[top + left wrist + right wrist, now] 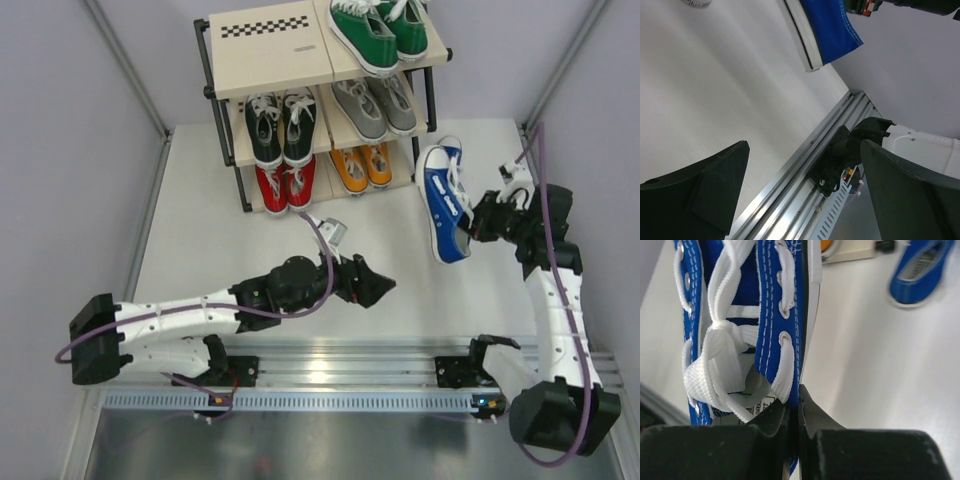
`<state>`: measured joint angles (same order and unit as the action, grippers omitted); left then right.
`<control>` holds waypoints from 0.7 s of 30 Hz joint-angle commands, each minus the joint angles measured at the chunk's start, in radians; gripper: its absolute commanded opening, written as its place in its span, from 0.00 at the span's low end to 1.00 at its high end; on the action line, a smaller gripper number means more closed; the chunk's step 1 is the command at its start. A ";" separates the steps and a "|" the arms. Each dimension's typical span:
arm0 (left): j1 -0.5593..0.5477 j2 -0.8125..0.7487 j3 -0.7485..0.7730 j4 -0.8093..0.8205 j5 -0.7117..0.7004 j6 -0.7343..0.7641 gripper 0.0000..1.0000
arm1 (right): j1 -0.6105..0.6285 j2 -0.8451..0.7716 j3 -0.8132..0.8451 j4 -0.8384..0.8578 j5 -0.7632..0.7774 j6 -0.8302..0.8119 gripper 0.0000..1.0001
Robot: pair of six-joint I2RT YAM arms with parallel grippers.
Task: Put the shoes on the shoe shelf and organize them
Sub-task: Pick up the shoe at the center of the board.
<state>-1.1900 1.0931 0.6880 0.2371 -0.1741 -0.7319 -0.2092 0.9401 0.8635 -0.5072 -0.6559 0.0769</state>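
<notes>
The shoe shelf [270,45] stands at the back. Green shoes [378,30] sit on its top tier, black [280,125] and grey [375,105] on the middle, red [285,185] and orange [362,165] on the bottom. My right gripper [472,228] is shut on the side wall of a blue shoe [443,205], held tilted on its side right of the shelf. In the right wrist view the fingers [812,412] pinch its blue collar [775,315]. A second blue shoe [917,270] lies on the table beyond. My left gripper [385,285] is open and empty over the table middle.
The white table [200,230] is bounded by grey walls left and right. A metal rail [340,365] carrying both arm bases runs along the near edge; it shows in the left wrist view [810,160]. The held blue shoe's heel [832,30] shows there too.
</notes>
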 commanded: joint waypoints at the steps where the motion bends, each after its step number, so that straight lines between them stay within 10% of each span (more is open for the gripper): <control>1: -0.059 0.082 0.079 0.210 -0.090 0.097 0.98 | 0.135 -0.075 0.002 0.085 -0.105 0.053 0.00; 21: -0.123 0.317 0.134 0.472 -0.157 0.223 0.98 | 0.364 -0.113 -0.044 0.274 -0.215 0.313 0.00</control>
<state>-1.3102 1.3964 0.7776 0.5930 -0.3038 -0.5381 0.1341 0.8642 0.8108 -0.3550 -0.8108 0.3454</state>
